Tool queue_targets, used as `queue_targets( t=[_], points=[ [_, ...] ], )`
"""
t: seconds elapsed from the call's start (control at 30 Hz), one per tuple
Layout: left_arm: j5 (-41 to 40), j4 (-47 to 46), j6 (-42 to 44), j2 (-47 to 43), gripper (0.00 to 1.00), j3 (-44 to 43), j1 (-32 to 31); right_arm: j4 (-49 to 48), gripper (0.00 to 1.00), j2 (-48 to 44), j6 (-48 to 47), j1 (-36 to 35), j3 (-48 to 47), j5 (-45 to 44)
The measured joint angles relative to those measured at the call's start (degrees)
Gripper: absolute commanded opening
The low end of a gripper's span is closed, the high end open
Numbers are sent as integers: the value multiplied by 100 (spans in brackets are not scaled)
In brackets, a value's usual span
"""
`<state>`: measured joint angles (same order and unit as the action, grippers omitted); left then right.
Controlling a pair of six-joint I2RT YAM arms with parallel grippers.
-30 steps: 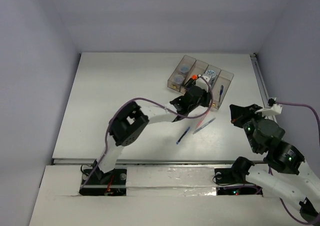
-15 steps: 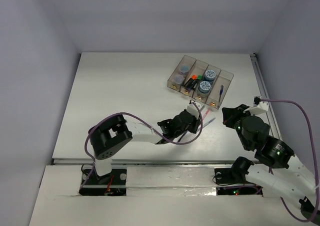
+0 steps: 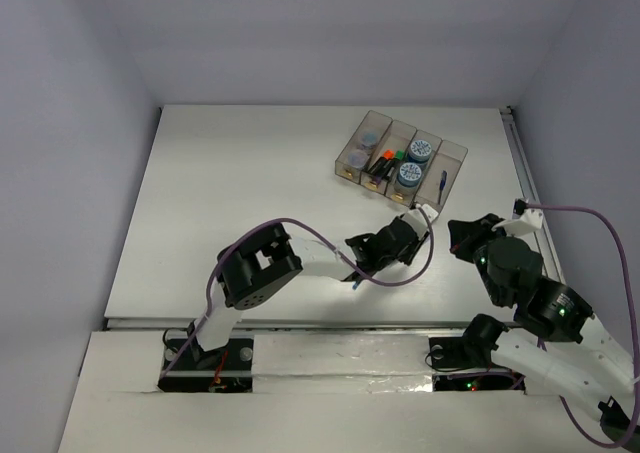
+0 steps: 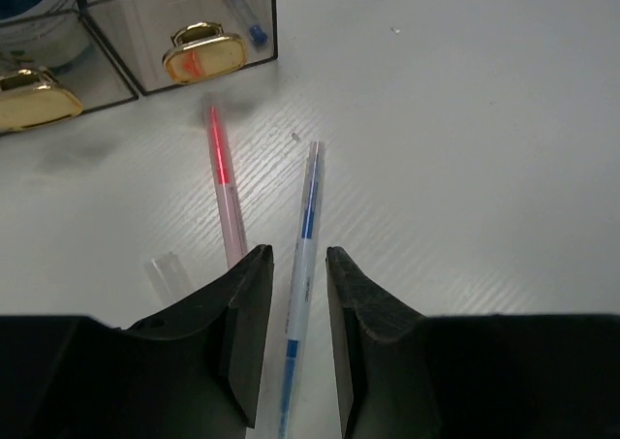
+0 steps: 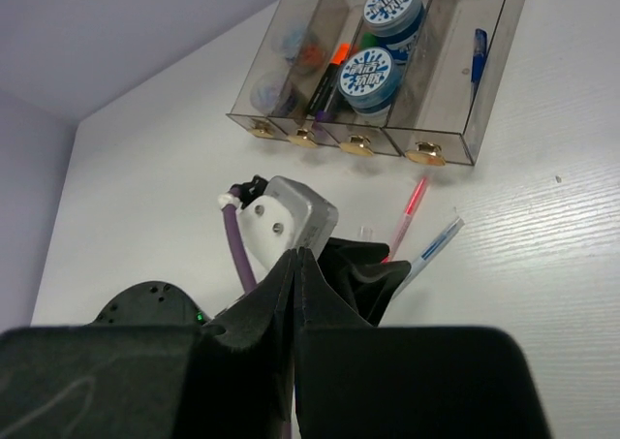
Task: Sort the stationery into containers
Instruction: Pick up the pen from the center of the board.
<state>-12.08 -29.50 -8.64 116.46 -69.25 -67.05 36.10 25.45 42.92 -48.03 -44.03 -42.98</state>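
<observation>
The containers (image 3: 455, 151) are a row of smoky translucent bins at the back right, with two jars with patterned lids (image 3: 420, 150) and orange and green markers (image 3: 385, 159) inside. The rightmost bin holds a blue pen (image 5: 480, 47). In front of them, a red pen (image 4: 225, 182) and a clear blue pen (image 4: 308, 202) lie side by side on the table. My left gripper (image 4: 295, 255) is open and straddles the clear blue pen, with a gap on each side. My right gripper (image 5: 295, 255) is shut and empty, hovering to the right of the pens (image 3: 460, 231).
A small clear cap (image 4: 165, 269) lies left of the red pen. The tip of a dark blue pen (image 3: 357, 284) shows under my left forearm. Gold knobs (image 4: 201, 53) front the bins. A rail (image 3: 524, 173) runs along the table's right edge.
My left gripper has come back from the bins to the pens on the table, shifted right, and its jaws have spread. The right arm has edged slightly left.
</observation>
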Motion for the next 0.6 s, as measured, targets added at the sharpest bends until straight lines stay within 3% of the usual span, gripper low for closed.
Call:
queue_targets(
  t=[0.6],
  points=[
    [116, 442, 422, 616, 30, -435, 2, 83, 0, -144, 24, 0, 0, -28]
  ],
)
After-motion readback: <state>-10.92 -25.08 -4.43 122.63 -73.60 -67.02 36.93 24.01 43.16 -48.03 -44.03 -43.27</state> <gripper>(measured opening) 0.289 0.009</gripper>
